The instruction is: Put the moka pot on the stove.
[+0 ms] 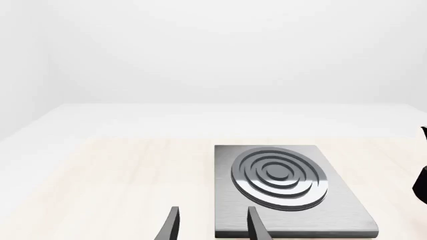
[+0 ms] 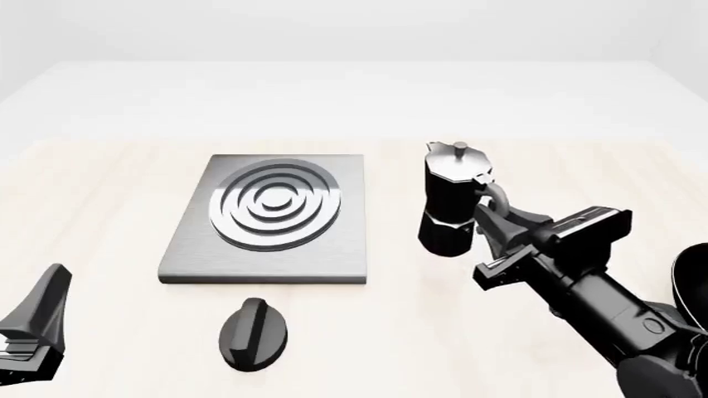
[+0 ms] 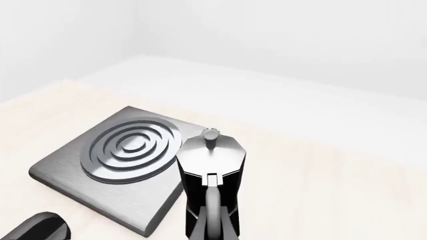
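The moka pot [image 2: 446, 203], black with a silver lid and knob, stands upright to the right of the stove [image 2: 188, 253], apart from it. My right gripper [image 2: 496, 225] is shut on the pot's curved handle from the near right. I cannot tell if the pot's base touches the table. In the right wrist view the pot [image 3: 212, 160] is close in the middle, with the stove [image 3: 67, 175] beside it. My left gripper [image 2: 33, 332] is open and empty at the near left. Its fingertips [image 1: 172, 220] show short of the stove [image 1: 347, 210].
A black oval knob [image 2: 254, 332] lies on the table just in front of the stove, also showing in the right wrist view [image 3: 40, 227]. Part of a black pan [image 2: 695, 286] shows at the right edge, behind my right arm.
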`<action>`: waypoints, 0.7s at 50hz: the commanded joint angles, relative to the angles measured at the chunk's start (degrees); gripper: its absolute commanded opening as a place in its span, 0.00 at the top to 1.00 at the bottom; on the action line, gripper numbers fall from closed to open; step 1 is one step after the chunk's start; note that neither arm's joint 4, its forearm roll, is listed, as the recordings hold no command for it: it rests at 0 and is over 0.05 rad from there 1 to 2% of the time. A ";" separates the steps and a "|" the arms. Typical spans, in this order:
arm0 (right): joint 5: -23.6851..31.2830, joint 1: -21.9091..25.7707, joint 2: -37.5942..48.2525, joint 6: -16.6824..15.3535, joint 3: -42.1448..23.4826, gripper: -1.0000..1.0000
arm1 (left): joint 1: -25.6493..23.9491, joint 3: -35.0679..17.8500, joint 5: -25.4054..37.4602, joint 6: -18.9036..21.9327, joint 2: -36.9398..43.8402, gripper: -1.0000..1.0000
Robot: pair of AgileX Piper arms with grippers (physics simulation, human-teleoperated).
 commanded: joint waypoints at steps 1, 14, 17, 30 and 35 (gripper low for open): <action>4.04 1.09 -3.64 0.48 -2.55 1.00 | 0.00 0.00 0.00 0.00 0.00 0.00; 10.13 1.15 -7.36 0.54 -6.25 1.00 | 0.00 0.00 0.00 0.00 0.00 0.00; 10.86 1.16 -7.64 0.51 -6.83 1.00 | 0.00 0.00 0.00 0.00 0.00 0.00; 12.00 0.82 -7.19 0.31 -9.09 1.00 | 0.00 0.00 0.00 0.00 0.00 0.00; 12.68 1.07 -6.12 0.45 -10.70 1.00 | 0.00 0.00 0.00 0.00 0.00 0.00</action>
